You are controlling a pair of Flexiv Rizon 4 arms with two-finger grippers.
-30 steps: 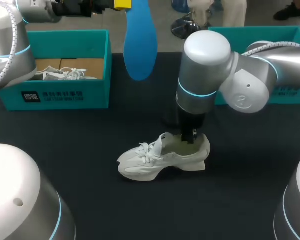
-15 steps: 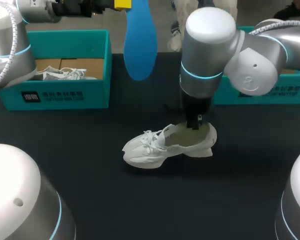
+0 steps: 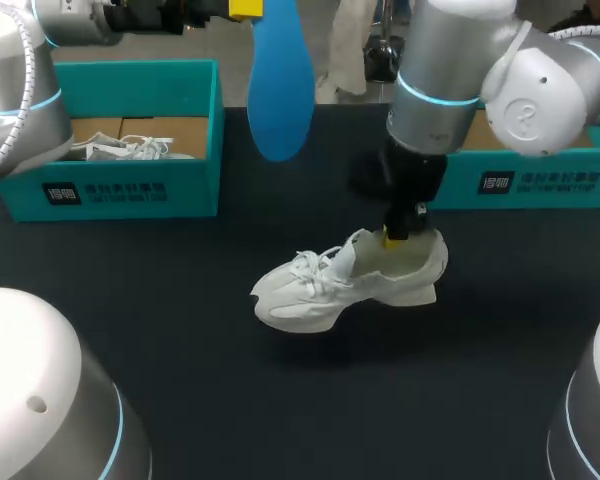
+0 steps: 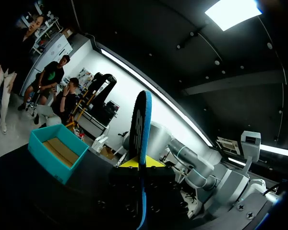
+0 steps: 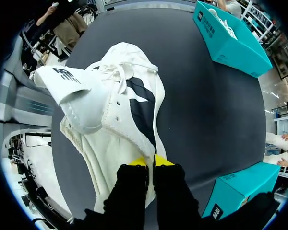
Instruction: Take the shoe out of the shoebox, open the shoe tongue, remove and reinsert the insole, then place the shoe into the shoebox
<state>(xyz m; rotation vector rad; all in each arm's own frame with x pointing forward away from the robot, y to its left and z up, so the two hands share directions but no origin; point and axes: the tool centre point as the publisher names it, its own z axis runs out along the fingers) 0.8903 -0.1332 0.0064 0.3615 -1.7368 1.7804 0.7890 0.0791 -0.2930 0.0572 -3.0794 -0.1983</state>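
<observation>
White shoe [image 5: 116, 125], its rim tight between the jaws, tongue [image 5: 73, 92] up.

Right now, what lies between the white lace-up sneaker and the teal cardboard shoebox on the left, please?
Only bare black tabletop lies there, as the head view shows.

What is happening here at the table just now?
The right gripper is shut on the rim of the white shoe, which is held up above the black table. The left gripper holds the blue insole up in the air. So the insole is out and not yet put back.
</observation>
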